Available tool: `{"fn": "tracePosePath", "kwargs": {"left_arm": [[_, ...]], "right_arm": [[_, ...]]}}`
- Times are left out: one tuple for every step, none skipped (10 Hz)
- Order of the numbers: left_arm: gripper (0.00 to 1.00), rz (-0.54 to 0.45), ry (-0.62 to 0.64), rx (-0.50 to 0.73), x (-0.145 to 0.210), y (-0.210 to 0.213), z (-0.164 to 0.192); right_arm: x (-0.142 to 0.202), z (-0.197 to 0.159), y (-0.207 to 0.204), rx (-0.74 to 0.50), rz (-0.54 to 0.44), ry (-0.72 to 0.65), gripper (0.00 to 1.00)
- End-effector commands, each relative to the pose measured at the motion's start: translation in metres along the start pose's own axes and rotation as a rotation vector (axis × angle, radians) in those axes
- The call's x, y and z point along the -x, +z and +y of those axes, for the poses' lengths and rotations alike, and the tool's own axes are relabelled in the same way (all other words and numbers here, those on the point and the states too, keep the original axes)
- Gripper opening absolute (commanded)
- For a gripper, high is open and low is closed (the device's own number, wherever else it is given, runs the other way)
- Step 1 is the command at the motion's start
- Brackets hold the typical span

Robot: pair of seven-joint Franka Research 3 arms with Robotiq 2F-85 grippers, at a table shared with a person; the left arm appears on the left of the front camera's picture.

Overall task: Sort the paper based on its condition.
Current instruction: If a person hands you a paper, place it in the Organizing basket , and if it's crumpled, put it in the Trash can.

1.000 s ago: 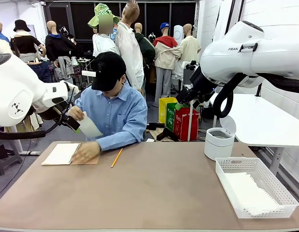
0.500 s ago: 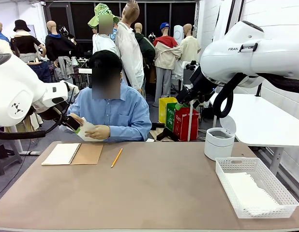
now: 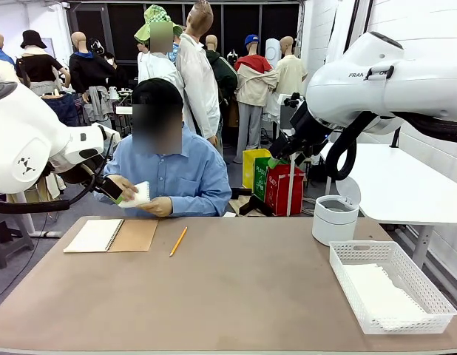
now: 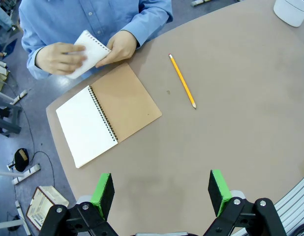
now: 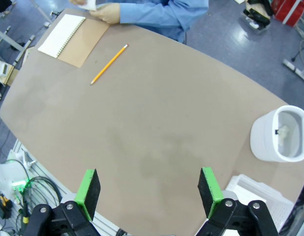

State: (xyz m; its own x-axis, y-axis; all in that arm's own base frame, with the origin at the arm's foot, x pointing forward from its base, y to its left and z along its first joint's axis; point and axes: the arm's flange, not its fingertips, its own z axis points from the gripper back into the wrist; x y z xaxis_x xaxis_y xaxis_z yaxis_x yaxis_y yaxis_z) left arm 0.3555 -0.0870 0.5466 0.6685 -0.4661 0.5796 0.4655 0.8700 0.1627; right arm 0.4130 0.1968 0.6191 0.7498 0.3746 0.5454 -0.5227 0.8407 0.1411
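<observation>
— Where are we with the sorting?
— Waiting, we judge; the table [image 3: 236, 296] carries no loose page for us yet; the basket [image 3: 403, 322] at our right already has flat white sheets [image 3: 380, 292] in it, the round white bin [image 3: 335, 220] stands just behind it, and the notebook [image 4: 108, 114] lies open at the far left with a pencil [image 4: 182, 81] beside it.
— And our tools?
— Both ready and bare; the left gripper [image 4: 161, 179] hangs over the table with its jaws spread wide and nothing between them; the right gripper [image 5: 148, 177] is the same, fully spread, gripping nothing.
— So where is the page we want?
— Off the table, at its far edge, in the person's hands [image 4: 56, 58]; one sheet [image 4: 90, 49], just beyond the notebook.
— What does the next move call for?
— We'd hold until it is laid down or offered; then we judge smooth or crumpled and take it by an edge; smooth likely goes to the basket, spoiled to the bin.
— Which way does it lie?
— Slanted; its punched edge is on the right in the front view, and the part we see runs from one hand to the other; a hand covers the rest, so we cannot fix its full long axis.
</observation>
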Motion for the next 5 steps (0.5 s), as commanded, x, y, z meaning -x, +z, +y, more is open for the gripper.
{"fn": "tracePosePath", "kwargs": {"left_arm": [[1.0,-0.001,0.003,0.001,0.0001,0.0004,0.0013],[1.0,-0.001,0.003,0.001,0.0001,0.0004,0.0013],[1.0,-0.001,0.003,0.001,0.0001,0.0004,0.0013],[1.0,-0.001,0.003,0.001,0.0001,0.0004,0.0013],[1.0,-0.001,0.003,0.001,0.0001,0.0004,0.0013]], "right_arm": [[0.0001,0.0001,0.0005,0.0,0.004,0.001,1.0],[0.0001,0.0001,0.0005,0.0,0.004,0.001,1.0],[0.0001,0.0001,0.0005,0.0,0.004,0.001,1.0],[0.0001,0.0001,0.0005,0.0,0.004,0.001,1.0],[0.0001,0.0001,0.0005,0.0,0.004,0.001,1.0]]}}
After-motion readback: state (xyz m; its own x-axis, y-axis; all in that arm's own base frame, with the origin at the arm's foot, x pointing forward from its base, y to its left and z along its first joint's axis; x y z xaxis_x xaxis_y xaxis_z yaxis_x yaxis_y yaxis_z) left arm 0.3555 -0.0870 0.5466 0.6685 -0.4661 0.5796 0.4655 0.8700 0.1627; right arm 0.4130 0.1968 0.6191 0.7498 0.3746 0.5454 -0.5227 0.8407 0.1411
